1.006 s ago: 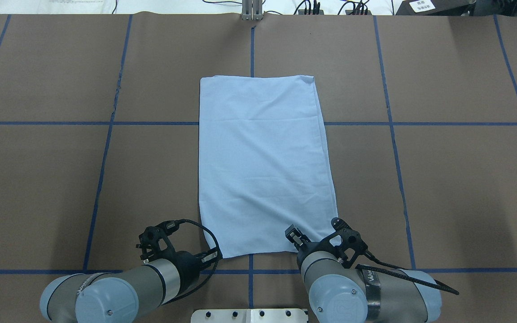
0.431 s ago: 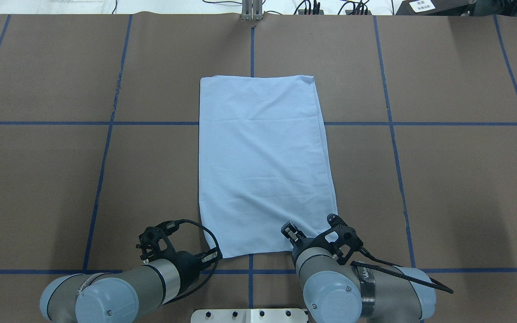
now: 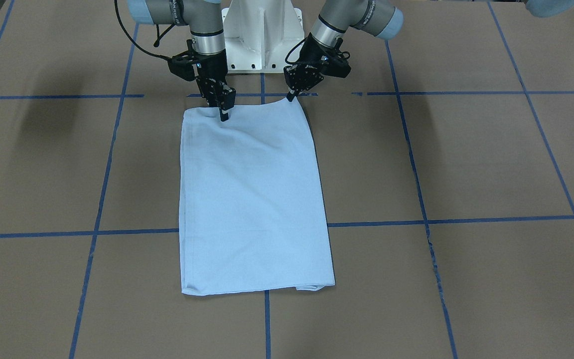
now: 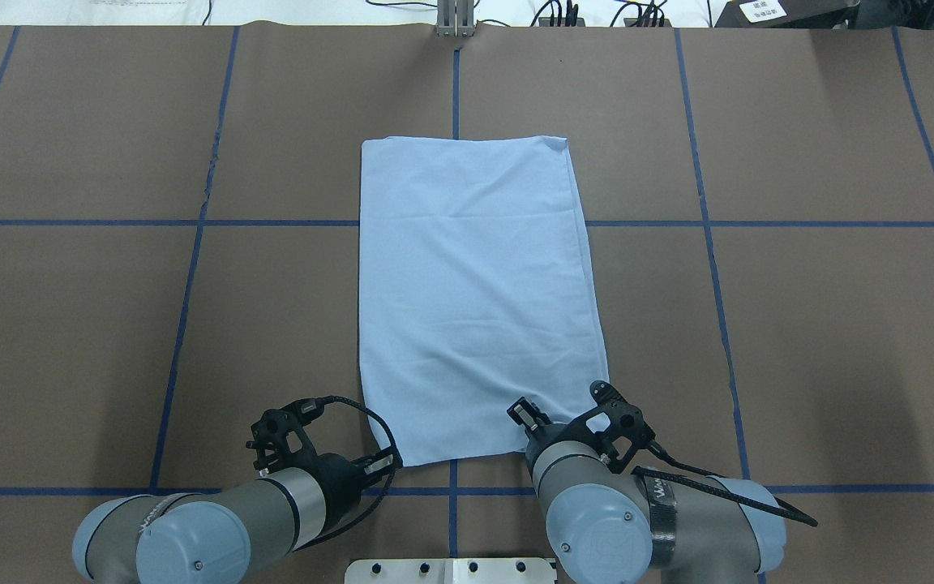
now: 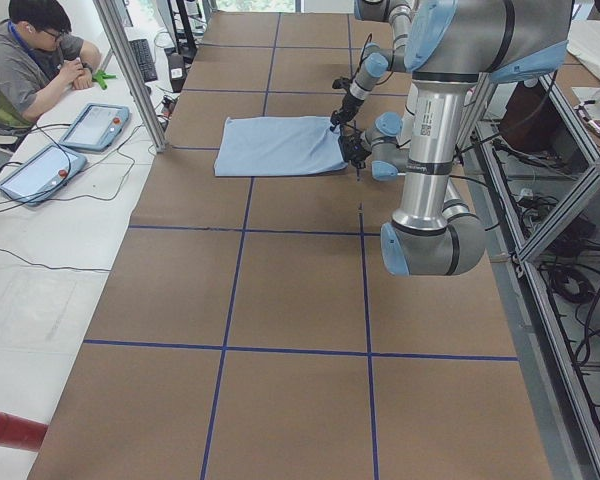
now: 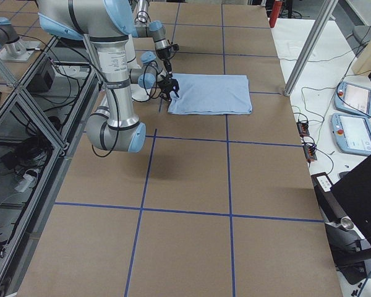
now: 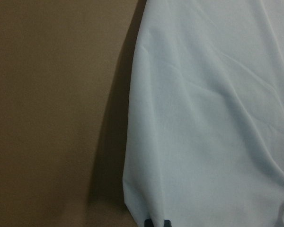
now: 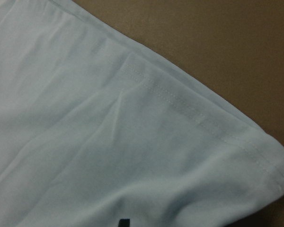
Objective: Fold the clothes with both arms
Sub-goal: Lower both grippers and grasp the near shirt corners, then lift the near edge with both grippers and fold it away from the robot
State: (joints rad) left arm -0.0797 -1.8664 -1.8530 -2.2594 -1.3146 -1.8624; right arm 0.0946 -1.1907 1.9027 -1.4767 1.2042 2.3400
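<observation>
The light blue T-shirt (image 3: 252, 199) (image 4: 475, 284) lies folded into a long flat rectangle in the middle of the table, its collar and print hidden. My left gripper (image 3: 292, 97) (image 4: 386, 464) sits at the shirt's near corner on my left side. That corner peaks up into its closed fingers, and the left wrist view shows cloth (image 7: 203, 118) raised over its shadow. My right gripper (image 3: 223, 115) (image 4: 524, 412) points down onto the near edge, a little inside the other corner. Its fingers touch the cloth (image 8: 109, 142), and I cannot tell how far apart they stand.
Brown paper with a blue tape grid (image 4: 191, 324) covers the table. The white pedestal base (image 3: 262, 35) stands just behind the grippers. A seated person (image 5: 30, 70) and two tablets (image 5: 95, 125) are beyond the table's far edge, next to a metal post (image 5: 130, 70).
The right arm has shifted a little toward the shirt's middle and slightly forward. The left arm and the shirt have stayed put.
</observation>
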